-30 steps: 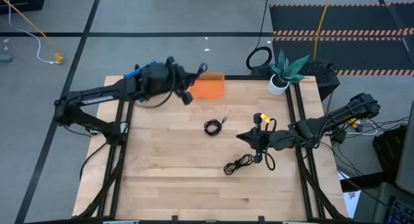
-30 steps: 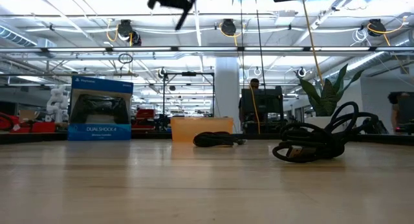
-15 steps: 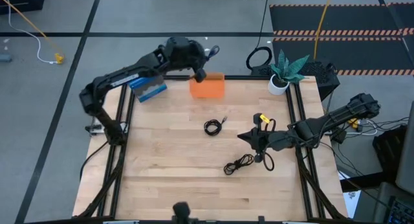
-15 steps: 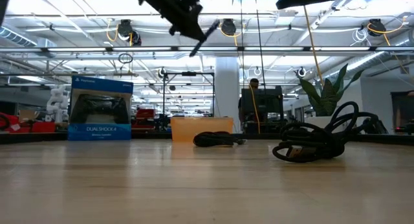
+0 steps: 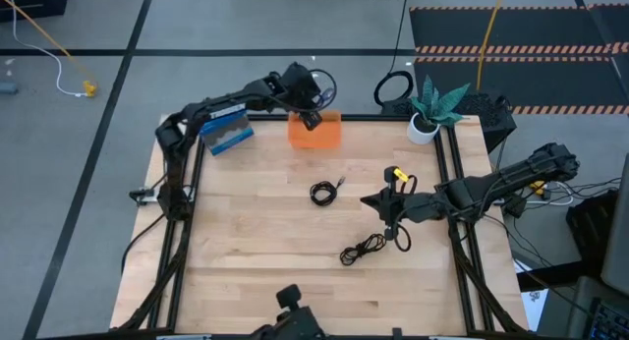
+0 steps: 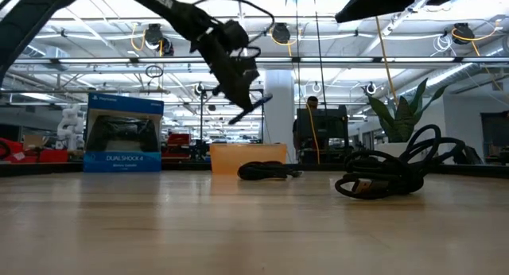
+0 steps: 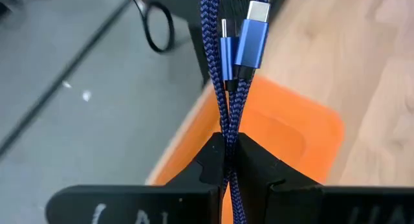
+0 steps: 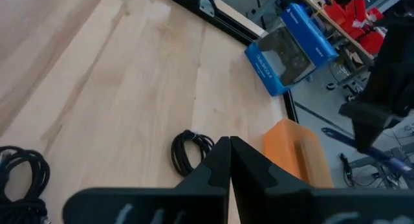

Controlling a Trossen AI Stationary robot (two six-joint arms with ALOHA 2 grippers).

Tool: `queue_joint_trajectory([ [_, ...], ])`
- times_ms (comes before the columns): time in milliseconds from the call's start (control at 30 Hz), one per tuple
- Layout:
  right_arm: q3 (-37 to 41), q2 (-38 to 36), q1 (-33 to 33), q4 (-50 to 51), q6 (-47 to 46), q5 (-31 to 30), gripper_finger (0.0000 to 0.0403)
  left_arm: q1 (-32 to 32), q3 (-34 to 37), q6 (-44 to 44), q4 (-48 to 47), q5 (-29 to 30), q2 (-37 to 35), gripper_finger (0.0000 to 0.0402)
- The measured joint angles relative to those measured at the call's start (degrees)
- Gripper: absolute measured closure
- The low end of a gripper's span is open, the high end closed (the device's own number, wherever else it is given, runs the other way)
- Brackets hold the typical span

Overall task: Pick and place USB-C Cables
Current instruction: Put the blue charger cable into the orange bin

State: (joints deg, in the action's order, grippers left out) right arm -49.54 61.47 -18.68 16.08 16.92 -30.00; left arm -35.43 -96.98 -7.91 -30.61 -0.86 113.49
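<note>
My left gripper (image 7: 228,160) hangs above the far edge of the desk (image 5: 256,242), over the orange bin (image 5: 315,132). Its jaws are closed on the purple-blue cable (image 7: 228,75), which runs doubled between the fingertips; two blue connector plugs show at the far end of the strands, past the bin's edge. In the low view the left gripper (image 6: 238,92) sits well above the bin (image 6: 247,157), clear of it.

My right gripper (image 8: 229,160) is held above the right-centre of the desk, jaws pressed together with nothing between them. In the high view it (image 5: 383,204) sits right of one black cable and above the other.

The black tight coil (image 5: 321,192) lies flat on the desk near the centre, between the bin and my right gripper, touching neither. The black loose tangle (image 5: 366,248) lies on the desk just nearer the front edge than my right gripper, apart from the coil. In the low view the coil (image 6: 267,171) sits just in front of the bin, and the tangle (image 6: 390,172) is to its right, closer to the camera.

A blue DualShock box (image 5: 225,134) stands at the far left edge of the desk, beside the bin. A potted plant (image 5: 432,109) stands at the far right corner.
</note>
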Motion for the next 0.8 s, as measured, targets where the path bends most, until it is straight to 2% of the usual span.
queue_joint_trajectory([
  [333,2.9,0.0,0.0,-1.6,0.7,-0.1,0.0403,0.0,0.0,0.2,-0.8,-0.6,6.2,0.0375],
  [800,2.9,0.0,0.0,-1.9,0.9,-0.2,0.0403,-0.3,0.5,-1.0,-2.0,-1.7,8.8,0.0375],
])
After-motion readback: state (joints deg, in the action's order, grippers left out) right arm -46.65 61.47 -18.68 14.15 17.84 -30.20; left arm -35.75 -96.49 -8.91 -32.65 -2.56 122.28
